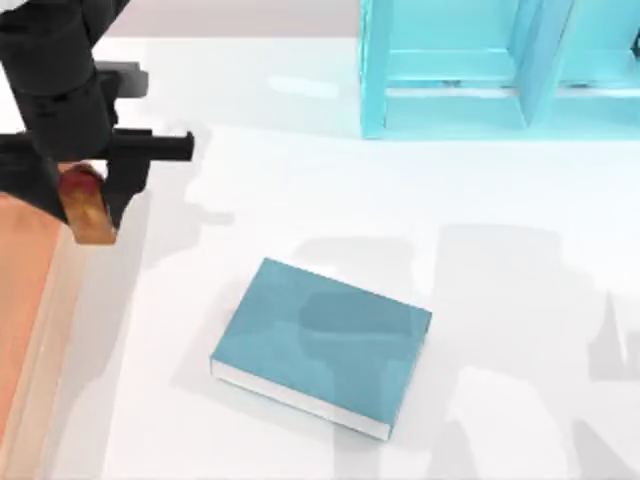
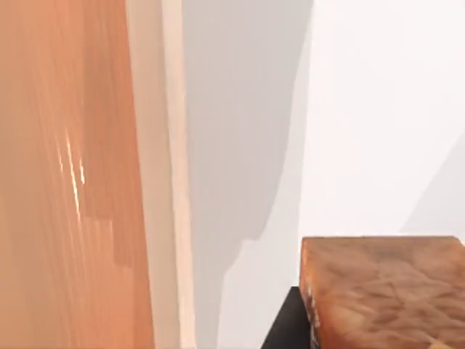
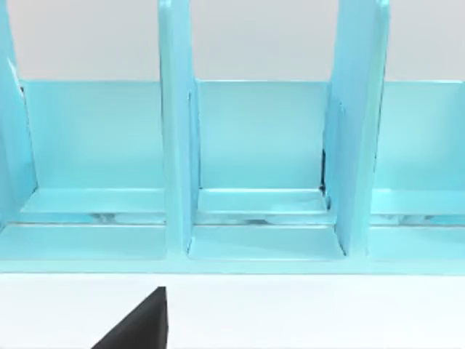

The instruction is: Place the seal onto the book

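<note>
The seal (image 1: 88,212), orange-tan with a darker red rounded top, hangs at the table's far left with my left gripper (image 1: 92,200) shut on it. Seen from the left wrist, its tan underside (image 2: 385,291) sits beside a black finger (image 2: 287,327), above the white table. The book (image 1: 322,345), teal-blue with white page edges, lies flat near the table's middle front, well to the right of and nearer than the seal. A dark part of my right gripper (image 3: 138,326) faces the shelf unit.
A light turquoise shelf unit (image 1: 470,70) with upright dividers (image 3: 178,145) stands at the back right. An orange wooden strip (image 1: 25,300) runs along the table's left edge, directly beside the held seal (image 2: 65,182). White tabletop (image 1: 300,210) lies between seal and book.
</note>
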Controlling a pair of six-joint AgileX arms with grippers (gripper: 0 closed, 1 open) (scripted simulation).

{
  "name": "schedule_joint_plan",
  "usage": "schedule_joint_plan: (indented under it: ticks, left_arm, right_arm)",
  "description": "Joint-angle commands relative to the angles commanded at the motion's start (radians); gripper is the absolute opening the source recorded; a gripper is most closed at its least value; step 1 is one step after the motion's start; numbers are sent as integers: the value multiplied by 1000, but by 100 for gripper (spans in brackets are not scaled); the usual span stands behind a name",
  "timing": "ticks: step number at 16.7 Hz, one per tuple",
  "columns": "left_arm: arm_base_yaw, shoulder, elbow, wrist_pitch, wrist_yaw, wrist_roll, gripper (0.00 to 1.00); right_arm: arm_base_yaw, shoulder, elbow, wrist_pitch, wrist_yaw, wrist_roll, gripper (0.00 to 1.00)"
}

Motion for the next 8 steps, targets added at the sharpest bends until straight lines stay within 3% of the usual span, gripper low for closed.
schedule_joint_plan:
  ticks: [5,8]
  left_arm:
    - [-324,102,-11,113,8,-320,0]
    - [-457,130,-18,201,12,-454,0]
  right_arm:
    - [0,0,0,0,0,0,100]
    - [0,0,0,0,0,0,100]
